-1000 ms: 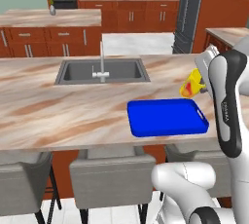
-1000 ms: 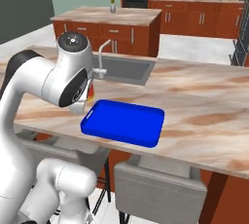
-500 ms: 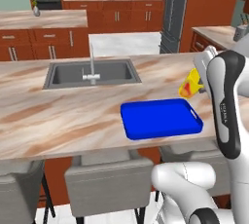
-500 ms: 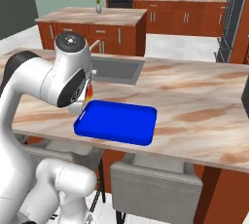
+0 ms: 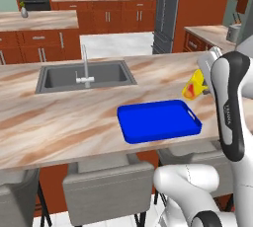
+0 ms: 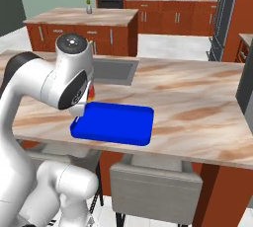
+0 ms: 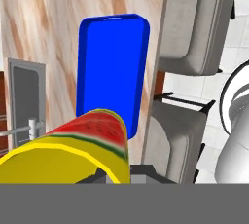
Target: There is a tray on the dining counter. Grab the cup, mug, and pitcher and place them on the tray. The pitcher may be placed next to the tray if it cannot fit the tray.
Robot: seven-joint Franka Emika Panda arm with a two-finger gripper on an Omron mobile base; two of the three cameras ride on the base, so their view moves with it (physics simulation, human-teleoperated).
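Cup (image 5: 193, 86), yellow with watermelon print, held tilted in the closed gripper (image 5: 205, 89), above the blue tray's (image 5: 158, 120) right end.

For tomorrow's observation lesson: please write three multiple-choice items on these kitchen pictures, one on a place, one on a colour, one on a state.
1. Where does the tray lie?
A. in the sink
B. on the dining counter
C. on a stool

2. What colour is the tray?
A. blue
B. green
C. white

3. How is the cup now?
A. standing on the tray
C. lying in the sink
B. held in the gripper, off the tray

Key: B, its flat base rests on the marbled top; A, bright blue throughout; B, the yellow cup hangs tilted beside the tray's far corner.
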